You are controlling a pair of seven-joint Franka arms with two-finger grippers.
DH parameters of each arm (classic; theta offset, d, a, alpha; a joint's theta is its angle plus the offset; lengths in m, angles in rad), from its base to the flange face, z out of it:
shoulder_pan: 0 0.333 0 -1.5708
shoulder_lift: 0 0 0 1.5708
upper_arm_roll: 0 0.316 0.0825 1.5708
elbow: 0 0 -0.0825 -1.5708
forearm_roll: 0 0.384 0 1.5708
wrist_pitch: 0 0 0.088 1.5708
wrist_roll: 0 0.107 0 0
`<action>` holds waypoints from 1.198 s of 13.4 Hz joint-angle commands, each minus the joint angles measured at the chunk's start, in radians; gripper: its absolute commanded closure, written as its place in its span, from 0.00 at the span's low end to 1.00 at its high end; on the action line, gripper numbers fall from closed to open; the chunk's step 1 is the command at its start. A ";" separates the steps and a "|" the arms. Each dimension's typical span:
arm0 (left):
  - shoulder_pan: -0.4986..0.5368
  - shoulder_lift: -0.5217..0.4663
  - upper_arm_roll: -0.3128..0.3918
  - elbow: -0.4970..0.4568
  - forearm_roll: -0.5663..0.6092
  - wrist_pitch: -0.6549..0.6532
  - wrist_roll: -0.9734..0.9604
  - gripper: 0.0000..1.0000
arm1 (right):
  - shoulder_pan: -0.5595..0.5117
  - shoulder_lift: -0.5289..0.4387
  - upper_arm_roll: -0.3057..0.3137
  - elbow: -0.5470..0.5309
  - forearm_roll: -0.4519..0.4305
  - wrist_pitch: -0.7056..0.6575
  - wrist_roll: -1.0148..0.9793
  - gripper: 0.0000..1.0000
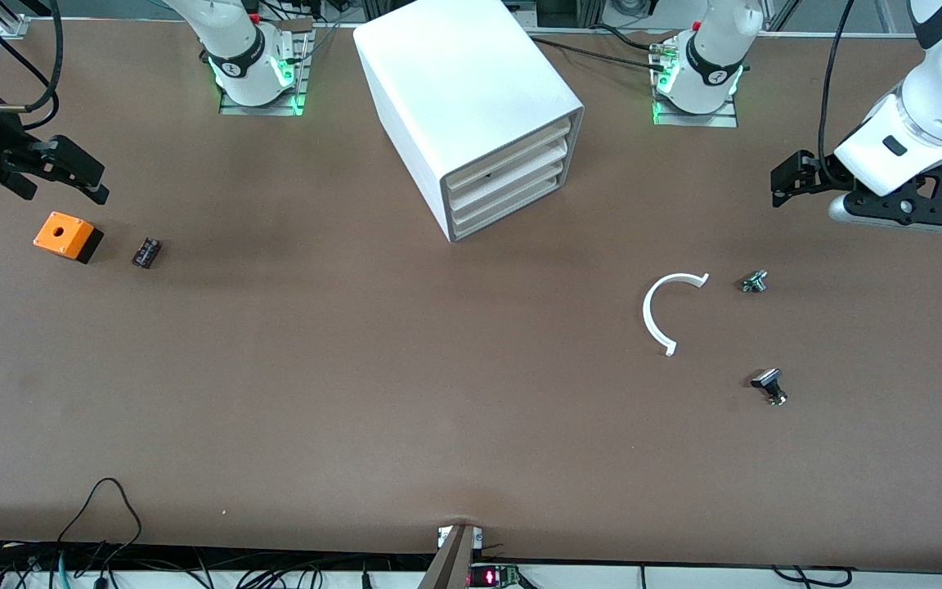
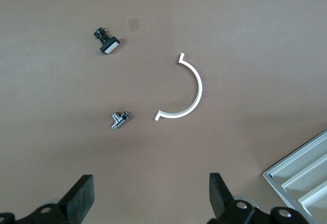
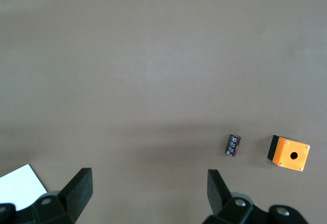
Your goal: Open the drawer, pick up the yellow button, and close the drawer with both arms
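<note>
**Drawers all shut, both grippers spread and empty**

Drawers sat flush in the big white box cabinet (image 1: 471, 106) when I checked my screens; the cream-fronted drawer (image 1: 504, 176) was closed, and I could not see the button anywhere. My left gripper (image 2: 150, 198) hung over bare table at the left arm's end, fingers spread wide, holding nothing. Below it lay a white plastic half-ring (image 2: 186, 89), a small chrome bolt-like part (image 2: 120, 120) beside it, and a black-headed part (image 2: 107, 43) nearer the front camera. My right gripper (image 3: 148, 193) was likewise spread and empty, above the orange square box with a hole (image 3: 289, 153) and a small dark cylinder (image 3: 233, 145) just beside it.
</note>
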 commanded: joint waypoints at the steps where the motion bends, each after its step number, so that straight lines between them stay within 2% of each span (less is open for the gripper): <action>1: 0.008 0.018 -0.004 0.031 -0.004 -0.032 -0.003 0.01 | 0.008 -0.008 -0.005 0.001 -0.004 -0.016 0.029 0.01; 9: 0.005 0.016 -0.006 0.032 -0.002 -0.070 -0.003 0.01 | 0.008 -0.013 -0.003 -0.033 -0.008 -0.023 0.042 0.01; 11: 0.006 0.016 -0.006 0.032 -0.002 -0.096 0.005 0.01 | 0.008 -0.008 -0.005 -0.028 0.001 -0.080 0.036 0.01; 16: -0.003 0.013 -0.009 0.032 -0.031 -0.113 0.012 0.01 | 0.008 -0.002 -0.003 -0.025 0.004 -0.089 0.031 0.01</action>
